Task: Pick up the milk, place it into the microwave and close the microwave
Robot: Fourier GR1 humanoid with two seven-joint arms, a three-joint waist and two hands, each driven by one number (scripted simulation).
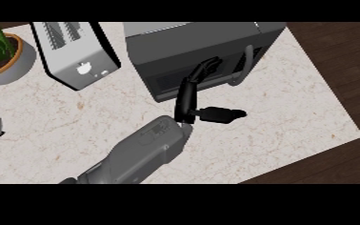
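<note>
The grey microwave [184, 42] stands at the back of the counter with its door shut and a curved handle [243, 67] on the door's right side. My left hand [186, 104] reaches up from the lower left. It is open, with long fingers [205, 70] laid against the door front and the thumb [221, 115] sticking out to the right. No milk shows anywhere on the counter, and the shut door hides the microwave's inside. My right hand is out of the picture.
A silver toaster [76, 52] stands left of the microwave. A potted plant [8, 52] sits at the far left edge. The marble counter [281, 124] ends at the right and lower right, where dark wood floor shows.
</note>
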